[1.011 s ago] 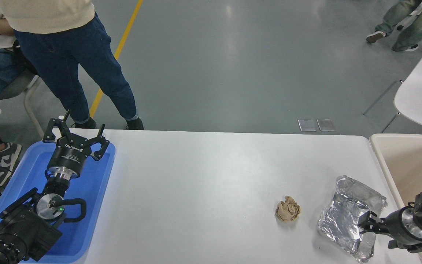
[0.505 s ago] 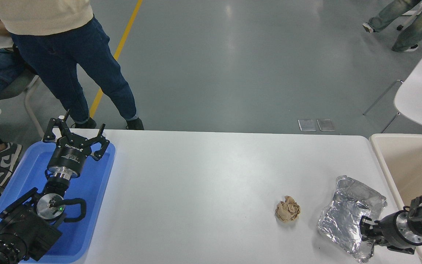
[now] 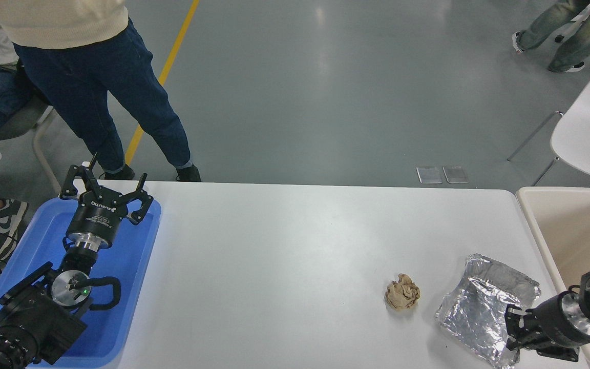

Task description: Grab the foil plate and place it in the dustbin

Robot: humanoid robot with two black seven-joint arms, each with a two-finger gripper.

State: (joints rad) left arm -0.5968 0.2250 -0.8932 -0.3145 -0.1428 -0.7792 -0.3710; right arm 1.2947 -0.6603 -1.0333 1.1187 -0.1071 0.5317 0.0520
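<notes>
The foil plate [image 3: 479, 307], shiny crinkled silver, lies near the table's front right corner. My right gripper [image 3: 511, 328] comes in from the right edge and is closed on the plate's right rim, low over the table. The dustbin [image 3: 529, 218], a deep beige bin, stands just past the table's right end, next to the plate and my right arm. My left gripper [image 3: 104, 190] is open and parked over the blue tray at the lower left.
A small crumpled brown paper ball [image 3: 402, 299] lies left of the foil plate. A shallow blue tray [image 3: 131, 266] sits at the table's left end. A person's legs [image 3: 110, 97] stand beyond the far left corner. A white chair [image 3: 589, 133] is at the far right.
My right gripper closed on the foil plate's right rim. The plate shifted slightly left and turned. The left arm has not moved.
</notes>
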